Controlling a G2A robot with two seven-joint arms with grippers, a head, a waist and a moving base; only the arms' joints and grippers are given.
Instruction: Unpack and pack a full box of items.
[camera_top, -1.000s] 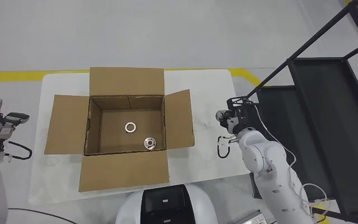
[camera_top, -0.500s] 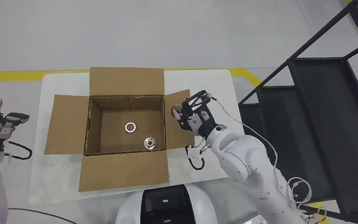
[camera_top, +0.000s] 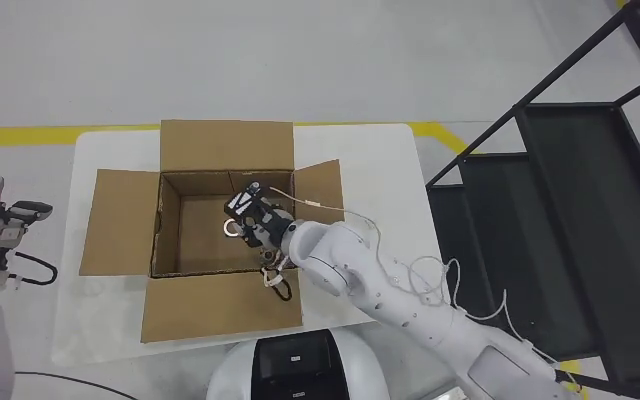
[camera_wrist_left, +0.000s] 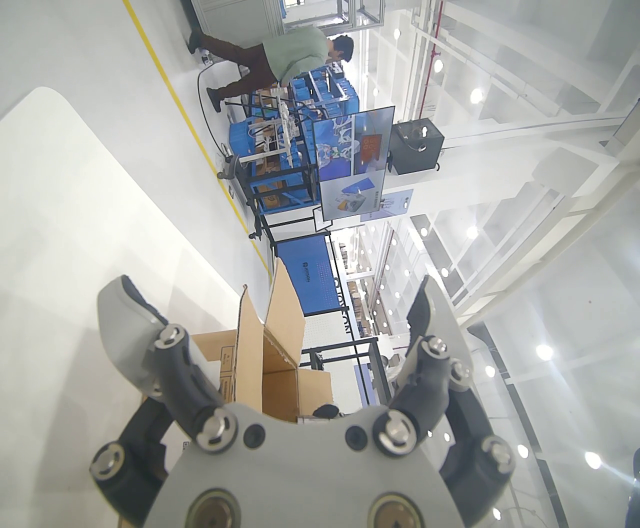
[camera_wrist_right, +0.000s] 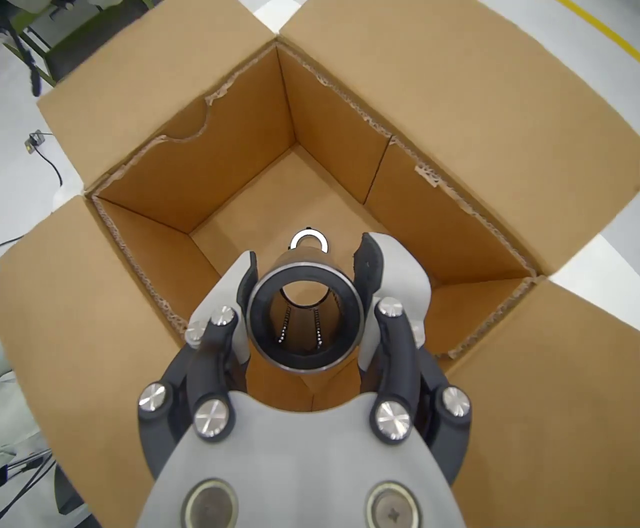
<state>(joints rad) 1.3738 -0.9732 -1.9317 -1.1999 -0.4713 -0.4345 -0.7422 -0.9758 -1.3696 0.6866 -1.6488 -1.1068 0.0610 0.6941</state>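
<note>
White worktop (camera_top: 370, 160), yellow floor line (camera_top: 60, 133) beyond — the right pincer (camera_wrist_right: 306, 260) grips a metal sleeve (camera_wrist_right: 306, 361) over the open box (camera_wrist_right: 240, 165). The left pincer (camera_wrist_left: 275, 285) gapes wide.

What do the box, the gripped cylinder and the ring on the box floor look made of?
Box: brown corrugated cardboard, matte; fluting shows at torn edges. Cylinder: likely steel, dark satin shell, ball rows inside the bore. Ring: bright polished metal, probably steel.

My right hand (camera_top: 250, 212) and the sleeve (camera_wrist_right: 305, 320) it grips cover part of the ring (camera_wrist_right: 309, 239) lying on the box (camera_wrist_right: 240, 165) floor. Ring detail is too small to tell.
</note>
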